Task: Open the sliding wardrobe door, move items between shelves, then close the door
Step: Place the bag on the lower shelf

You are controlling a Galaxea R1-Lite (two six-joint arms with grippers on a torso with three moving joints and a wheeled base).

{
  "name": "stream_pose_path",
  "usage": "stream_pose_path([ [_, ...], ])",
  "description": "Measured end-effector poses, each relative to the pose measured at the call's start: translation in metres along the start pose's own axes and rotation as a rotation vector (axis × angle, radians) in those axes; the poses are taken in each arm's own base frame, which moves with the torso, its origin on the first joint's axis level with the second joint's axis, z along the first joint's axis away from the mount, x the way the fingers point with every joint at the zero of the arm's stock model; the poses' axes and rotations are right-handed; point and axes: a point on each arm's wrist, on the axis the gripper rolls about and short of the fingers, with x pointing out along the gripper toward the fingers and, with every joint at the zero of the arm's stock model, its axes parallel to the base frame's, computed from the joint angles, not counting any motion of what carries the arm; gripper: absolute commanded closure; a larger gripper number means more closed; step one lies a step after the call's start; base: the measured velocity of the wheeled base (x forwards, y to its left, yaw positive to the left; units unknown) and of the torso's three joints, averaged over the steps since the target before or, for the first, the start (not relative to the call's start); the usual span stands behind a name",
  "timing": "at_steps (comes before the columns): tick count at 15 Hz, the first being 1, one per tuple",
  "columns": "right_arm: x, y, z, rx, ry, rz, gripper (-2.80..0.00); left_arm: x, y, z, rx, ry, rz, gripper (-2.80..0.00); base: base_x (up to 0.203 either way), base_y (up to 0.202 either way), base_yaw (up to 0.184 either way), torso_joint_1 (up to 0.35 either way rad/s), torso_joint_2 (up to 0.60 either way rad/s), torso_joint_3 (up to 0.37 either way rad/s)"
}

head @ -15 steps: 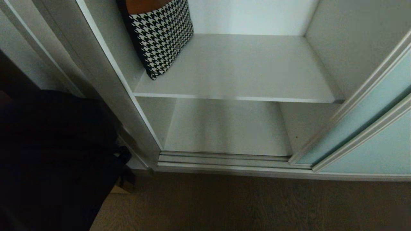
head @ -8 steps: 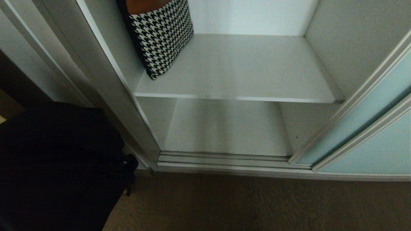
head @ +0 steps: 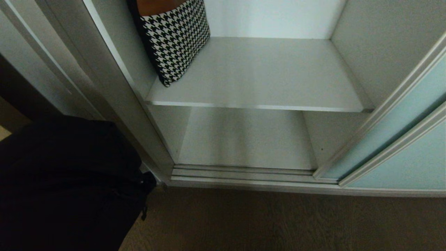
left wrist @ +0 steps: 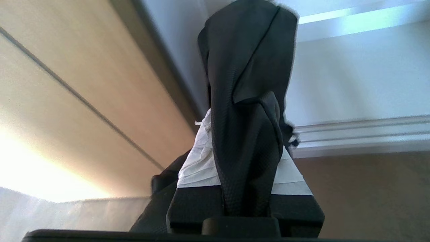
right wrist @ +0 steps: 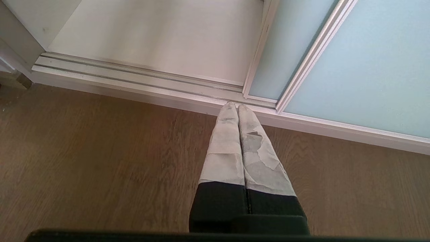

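Since the earlier head frames the black pouch bag [head: 66,184] has sunk lower in the lower-left corner and spread a little further right; the wardrobe itself sits exactly where it did.

In the head view, the black pouch bag hangs in front of the wardrobe's left post, outside the compartment and above the wooden floor [head: 278,223]. The houndstooth bag [head: 174,42] stands on the upper shelf [head: 264,73], leaning against the left inner wall, its orange-brown inside showing at the top. The lower shelf [head: 244,139] carries nothing visible. The sliding wardrobe door [head: 393,139] is pushed to the right, leaving the opening wide, and the ribbed floor track [head: 244,172] runs along the foot of it. Neither claw can be made out here.

In the left wrist view, the left claw [left wrist: 245,161] is clenched on the black pouch bag [left wrist: 248,101]: its white-wrapped fingers [left wrist: 198,168] pinch a twisted fold of the black fabric, which rises out from between them. Behind it are a tan wooden panel [left wrist: 84,94] and the floor track.

In the right wrist view, the right claw [right wrist: 238,107] is clenched on nothing, its two taped fingers pressed together, held over the wooden floor in front of the track, near the lower corner of the frosted sliding door [right wrist: 362,70].
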Motion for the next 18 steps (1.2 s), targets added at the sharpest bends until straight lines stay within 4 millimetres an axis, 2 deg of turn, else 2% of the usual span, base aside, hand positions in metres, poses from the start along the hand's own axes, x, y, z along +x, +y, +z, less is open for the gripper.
stream_pose_path([
  [9,0.000,0.000,0.000,0.000,0.001,0.000,0.00,-0.032,-0.009,-0.021,-0.075,0.018,-0.142,0.00,0.000,0.000,0.000,0.000,0.00,0.000],
  [12,0.000,0.000,0.000,0.000,0.000,0.000,0.00,-0.035,-0.010,-0.027,-0.074,0.043,-0.154,0.00,0.000,0.000,0.000,0.003,0.00,-0.073],
  [18,0.000,0.000,0.000,0.000,0.000,0.000,0.00,-0.040,-0.012,-0.023,-0.075,0.002,-0.249,0.00,0.000,0.000,0.000,0.003,0.00,-0.188],
])
